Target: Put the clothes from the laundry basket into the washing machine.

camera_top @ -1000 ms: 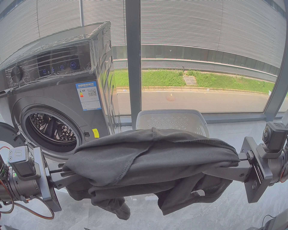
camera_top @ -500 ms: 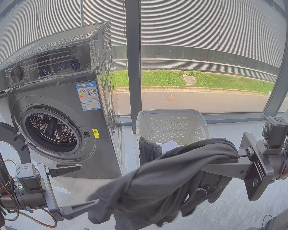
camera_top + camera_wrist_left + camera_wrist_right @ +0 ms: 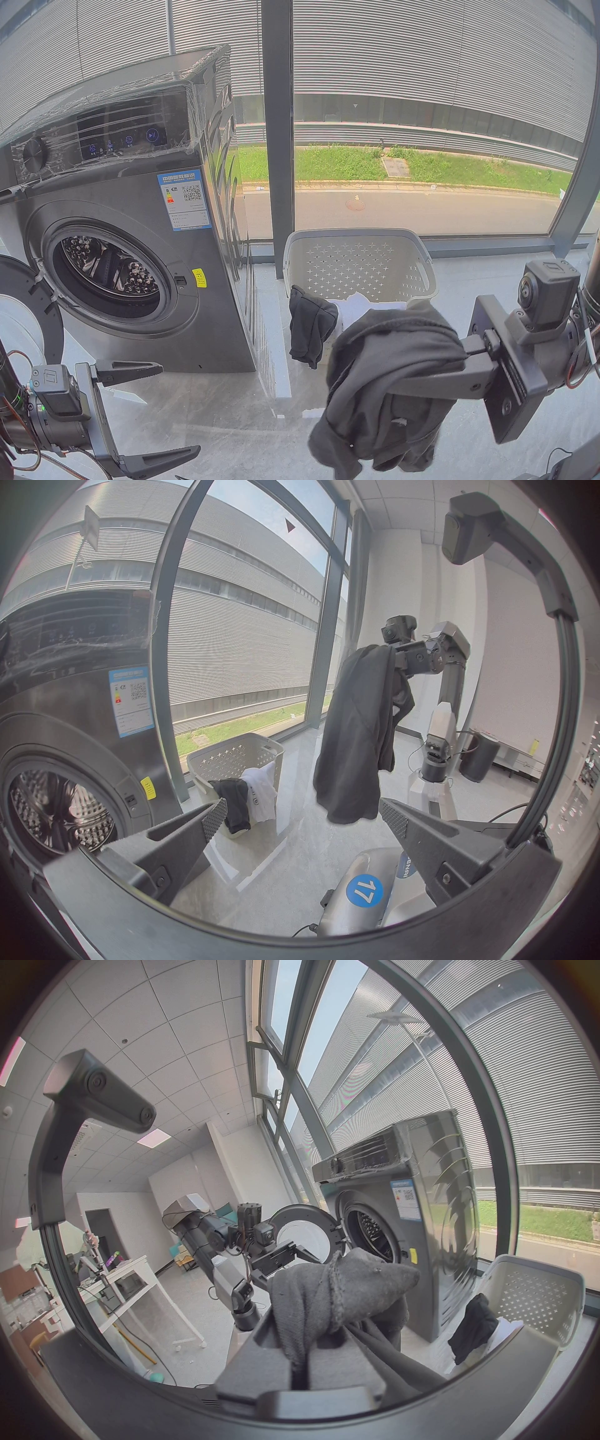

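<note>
A dark grey garment (image 3: 384, 375) hangs bunched from my right gripper (image 3: 431, 382), which is shut on it in front of the laundry basket (image 3: 359, 240). Seen from the right wrist, the cloth (image 3: 340, 1291) drapes over the shut fingers. A black cloth (image 3: 310, 325) hangs over the basket's front rim, with a white cloth (image 3: 361, 306) behind it. The washing machine (image 3: 125, 187) stands at the left with its door swung open and its drum (image 3: 106, 270) exposed. My left gripper (image 3: 180, 408) is open and empty, low in front of the machine.
A glass wall with a dark pillar (image 3: 278, 125) runs behind the machine and basket. The open round door (image 3: 25, 312) juts out at the machine's left. Bare glossy floor (image 3: 206, 406) lies between the machine, the basket and my arms.
The left gripper let go of the garment, opened and sank toward the lower left. The garment dropped off that side and now hangs from the right gripper alone, which shifted left and slightly down.
</note>
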Robot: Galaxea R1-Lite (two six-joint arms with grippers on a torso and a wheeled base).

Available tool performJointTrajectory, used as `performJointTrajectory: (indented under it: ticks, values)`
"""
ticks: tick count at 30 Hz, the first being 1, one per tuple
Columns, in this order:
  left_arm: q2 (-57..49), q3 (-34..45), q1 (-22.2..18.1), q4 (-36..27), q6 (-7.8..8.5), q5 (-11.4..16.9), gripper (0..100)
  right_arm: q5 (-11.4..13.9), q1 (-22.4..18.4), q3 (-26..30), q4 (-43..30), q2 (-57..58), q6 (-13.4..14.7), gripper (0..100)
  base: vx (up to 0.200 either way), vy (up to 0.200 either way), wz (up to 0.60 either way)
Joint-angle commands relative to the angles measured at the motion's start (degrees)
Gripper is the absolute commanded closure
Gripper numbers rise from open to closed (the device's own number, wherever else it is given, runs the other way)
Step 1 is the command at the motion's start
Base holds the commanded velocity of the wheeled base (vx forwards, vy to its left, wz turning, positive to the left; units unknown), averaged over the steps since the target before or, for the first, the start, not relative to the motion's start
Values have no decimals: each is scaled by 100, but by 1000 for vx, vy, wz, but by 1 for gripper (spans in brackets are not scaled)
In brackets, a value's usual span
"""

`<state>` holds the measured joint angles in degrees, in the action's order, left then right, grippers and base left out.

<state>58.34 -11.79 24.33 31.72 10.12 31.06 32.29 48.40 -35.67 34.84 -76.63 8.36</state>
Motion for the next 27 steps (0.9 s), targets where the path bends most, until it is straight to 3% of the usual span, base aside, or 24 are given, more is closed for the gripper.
performJointTrajectory:
  ticks: [1, 4, 12, 17, 18, 22, 27]
  values:
    - [-16, -104, 98, 1, 60, 216, 0, 5, 232, -19, -4, -291, -1, 100, 0, 0, 0]
    - [10, -166, 335, 10, 140, 313, 0, 5, 249, -186, -4, -502, -19, 100, 0, 0, 0]
    - [300, -298, 977, 45, 166, 322, 0, 5, 363, -705, -21, -836, -19, 100, 0, 0, 0]
    - [582, -368, 1003, 247, 175, 295, 0, -4, 469, -757, -30, -862, -10, 100, 0, 0, 0]
    - [951, -412, 951, 669, 166, 278, 0, -4, 574, -757, -39, -862, -1, 100, 0, 0, 0]
    - [1355, -430, 968, 1275, 157, 278, 0, -21, 662, -792, -39, -862, -1, 100, 0, 0, 0]
    - [1584, -500, 1030, 1521, 148, 304, 0, -39, 689, -924, -39, -898, -1, 100, 0, 0, 0]
